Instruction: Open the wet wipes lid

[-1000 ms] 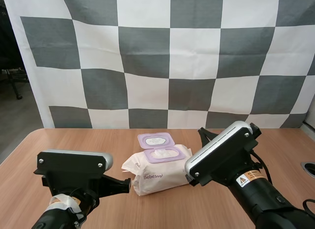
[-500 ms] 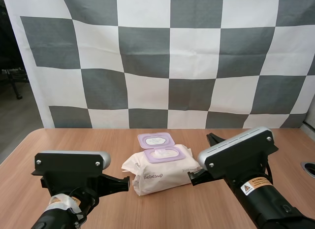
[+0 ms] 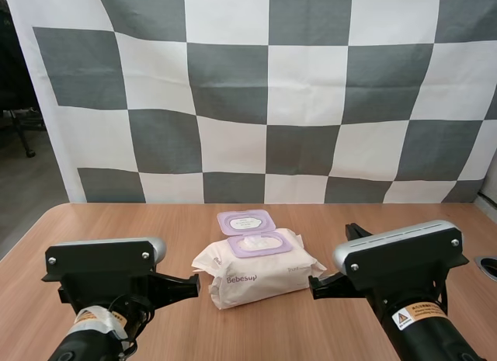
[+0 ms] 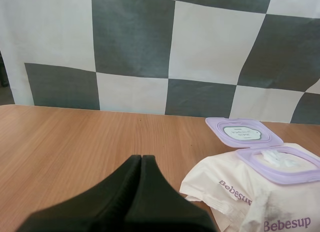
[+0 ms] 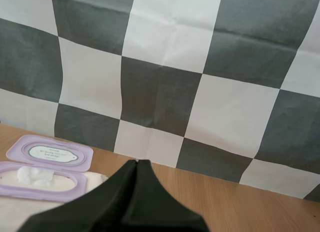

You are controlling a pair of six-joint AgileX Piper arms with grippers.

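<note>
Soft white-pink wet wipes pack (image 3: 256, 269) lies mid wooden bench (image 3: 109, 221), its lilac plastic flip lid (image 3: 247, 220) already hinged back, wipes showing. It is flanked by left tool (image 4: 141, 159) and right tool (image 5: 137, 164), each with fingers pressed together, gripping nothing. Risk: a sideways swing clips the light pack, sliding it or flopping the lid closed.

Open table (image 3: 109, 221) is noted on both sides of the pack of wet wipes (image 3: 256, 272) and behind it. The middle is blocked by the pack, its lid (image 3: 246, 220) folded back; its near flanks are hemmed by the left gripper (image 3: 196, 284) and right gripper (image 3: 313, 286).
</note>
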